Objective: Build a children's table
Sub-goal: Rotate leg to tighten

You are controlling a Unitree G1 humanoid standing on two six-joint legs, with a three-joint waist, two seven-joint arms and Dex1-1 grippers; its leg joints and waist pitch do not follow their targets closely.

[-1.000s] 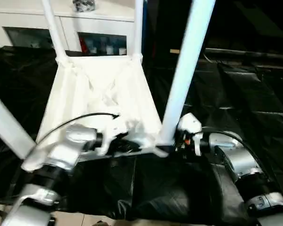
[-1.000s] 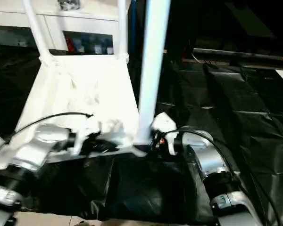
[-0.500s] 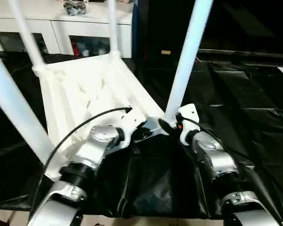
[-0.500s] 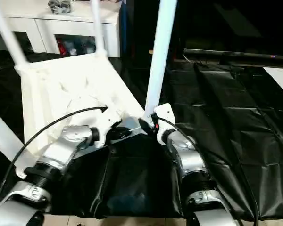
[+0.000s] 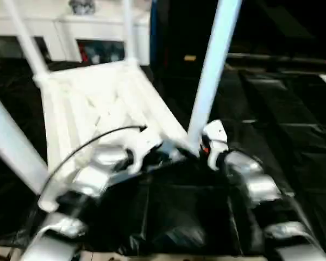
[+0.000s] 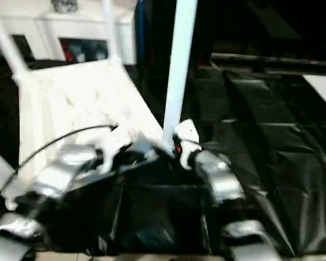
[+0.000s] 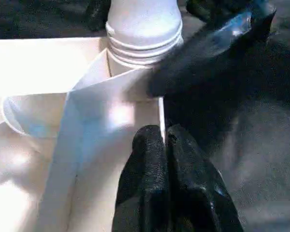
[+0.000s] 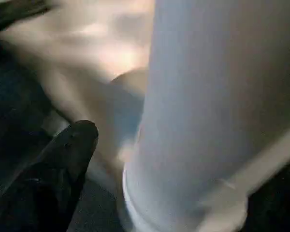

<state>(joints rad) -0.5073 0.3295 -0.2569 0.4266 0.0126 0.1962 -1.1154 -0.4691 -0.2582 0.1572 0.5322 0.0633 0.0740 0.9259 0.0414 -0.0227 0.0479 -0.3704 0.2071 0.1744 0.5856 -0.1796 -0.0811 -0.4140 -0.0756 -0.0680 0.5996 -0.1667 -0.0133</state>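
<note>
Left wrist view — leg [image 7: 144, 29] seated in tabletop [image 7: 34, 63] corner socket [image 7: 123, 79].

- Tabletop [image 5: 98, 103]: white, ribbed underside.
- Legs [image 5: 212, 70]: white.
- Work table cover [image 5: 282, 114]: glossy black.
- Gripper fingers [image 7: 164, 188]: black.
- Forearms [image 5: 250, 182]: silver.
- Cabinet [image 5: 60, 27]: white.

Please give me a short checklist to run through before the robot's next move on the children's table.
1. Tabletop lies underside up on the black work table: ok.
2. Left gripper shut on the tabletop's rim: ok.
3. Near right leg standing in its corner socket: ok.
4. That leg fully seated: cannot tell.
5. Right gripper clear of the leg: cannot tell.
6. Two far legs upright: ok.
</note>
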